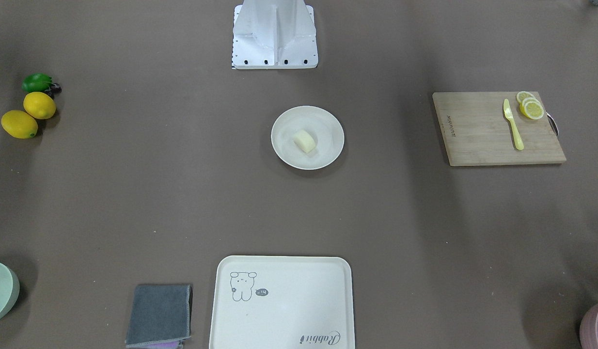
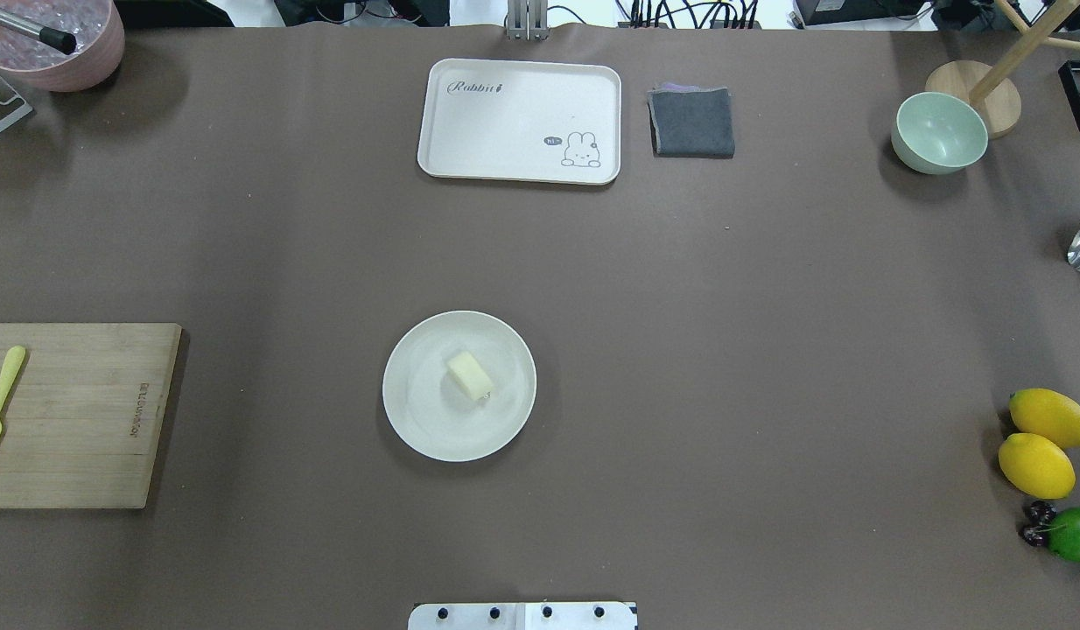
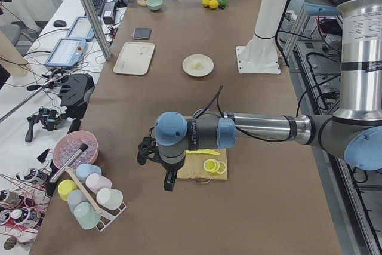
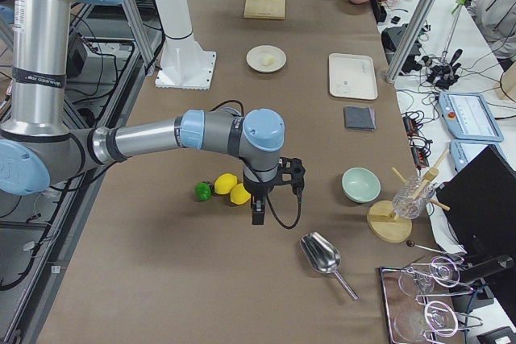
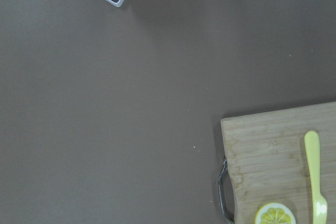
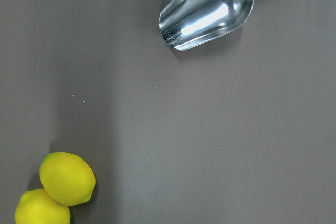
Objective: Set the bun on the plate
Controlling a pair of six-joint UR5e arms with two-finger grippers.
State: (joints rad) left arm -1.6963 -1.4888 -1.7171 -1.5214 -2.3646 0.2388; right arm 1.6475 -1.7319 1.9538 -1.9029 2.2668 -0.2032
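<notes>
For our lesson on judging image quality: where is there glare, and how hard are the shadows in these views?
Right wrist view: bright glare on the metal scoop. Front-facing view: the plate throws only a soft-edged shadow, and the pale bun barely contrasts with it. Overhead view: broad, diffuse shadow bands cross the table.

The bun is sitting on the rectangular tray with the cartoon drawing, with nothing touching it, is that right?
Not quite. The bun sits on the round plate, not on the rectangular tray, as the overhead exterior view shows. Nothing is touching it, as you said.
</notes>
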